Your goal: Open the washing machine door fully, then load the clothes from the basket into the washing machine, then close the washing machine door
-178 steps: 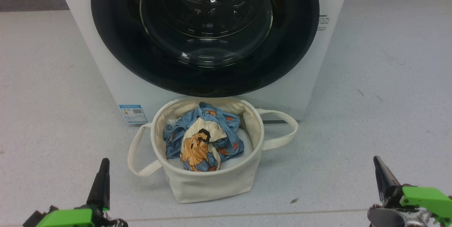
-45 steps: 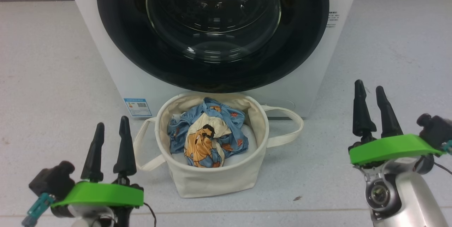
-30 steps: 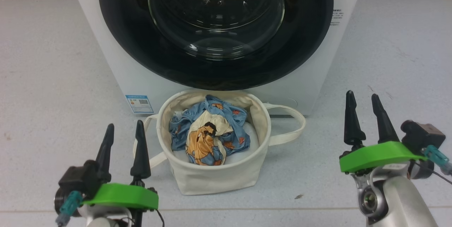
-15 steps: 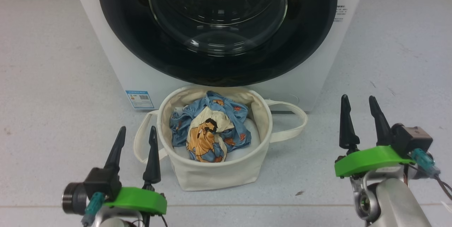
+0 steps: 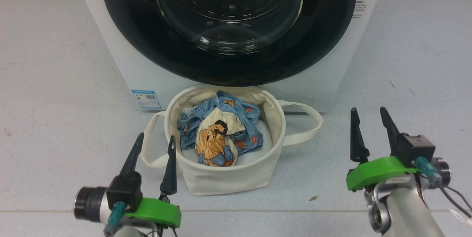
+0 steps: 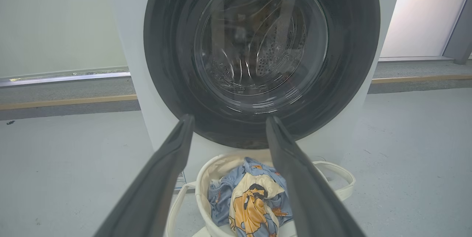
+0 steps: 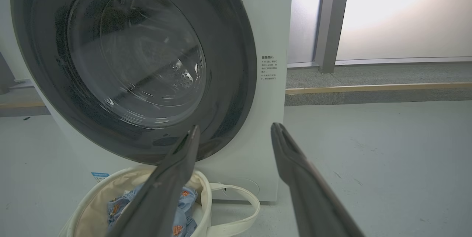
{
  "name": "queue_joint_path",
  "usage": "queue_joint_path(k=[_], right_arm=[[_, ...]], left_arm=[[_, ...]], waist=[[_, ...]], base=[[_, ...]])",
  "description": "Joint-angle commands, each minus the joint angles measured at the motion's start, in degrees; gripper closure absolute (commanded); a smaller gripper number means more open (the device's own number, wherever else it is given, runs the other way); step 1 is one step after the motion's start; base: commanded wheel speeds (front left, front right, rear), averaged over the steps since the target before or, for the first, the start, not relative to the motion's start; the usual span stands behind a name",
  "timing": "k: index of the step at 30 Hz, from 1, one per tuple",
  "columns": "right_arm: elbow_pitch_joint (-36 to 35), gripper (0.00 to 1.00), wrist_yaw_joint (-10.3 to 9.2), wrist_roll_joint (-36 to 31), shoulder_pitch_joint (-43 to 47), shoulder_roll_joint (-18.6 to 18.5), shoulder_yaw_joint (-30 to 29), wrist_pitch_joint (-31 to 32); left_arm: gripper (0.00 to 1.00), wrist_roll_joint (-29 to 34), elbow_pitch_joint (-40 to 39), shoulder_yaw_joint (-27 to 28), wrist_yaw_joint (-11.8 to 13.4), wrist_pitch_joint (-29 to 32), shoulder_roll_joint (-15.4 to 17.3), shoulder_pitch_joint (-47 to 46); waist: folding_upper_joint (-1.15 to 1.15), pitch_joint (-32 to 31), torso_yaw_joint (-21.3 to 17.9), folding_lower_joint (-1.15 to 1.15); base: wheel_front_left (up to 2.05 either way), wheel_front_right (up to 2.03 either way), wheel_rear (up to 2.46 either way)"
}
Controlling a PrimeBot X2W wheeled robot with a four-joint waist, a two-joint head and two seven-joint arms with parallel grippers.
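1 blue QR-code label (image 5: 146,99) on washing machine (image 5: 317,89)

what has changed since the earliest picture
Both hands rose into the head view; the left hand has come in beside the cream canvas basket, the right hand slightly inward too. The view itself shifted as well. Both hands opened and stayed empty; the round black-rimmed glass door stayed shut, the blue printed clothes in the basket.

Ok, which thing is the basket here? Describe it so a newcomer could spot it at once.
Find the big white washing machine with the black-rimmed round door. On the floor right below that door sits the basket: a low cream canvas tub with two loop handles, the only thing holding the blue printed clothes.
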Motion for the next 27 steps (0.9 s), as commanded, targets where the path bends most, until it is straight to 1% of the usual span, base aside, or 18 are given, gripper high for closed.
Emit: queue_joint_path(k=[1,6,11,27], right_arm=[[-1.1,0.00,0.01,-0.2,-2.2,0.3,1.7,-0.7],[-0.1,0.00,0.01,0.1,-2.5,0.3,2.1,-0.7],[-0.2,0.00,0.01,0.4,-2.7,0.3,2.3,-0.7],[-0.3,0.00,0.01,0.5,-2.3,0.3,2.5,-0.7]], left_arm=[[0.00,-0.7,-1.2,2.5,-0.1,-0.7,0.0,-2.7],[0.00,-2.8,-1.1,4.3,-1.0,-0.7,-0.5,-2.7],[0.00,-3.0,-0.7,4.6,-1.4,-0.7,-0.6,-2.8],[0.00,-6.7,0.0,5.2,-1.2,-0.7,-0.7,-2.3]], waist=[[0.00,0.0,0.0,0.00],[0.00,0.0,0.1,0.00],[0.00,0.1,0.2,0.00],[0.00,-1.0,0.2,0.00]], base=[[0.00,0.00,0.00],[0.00,0.00,0.00],[0.00,0.00,0.00],[0.00,0.00,0.00]])
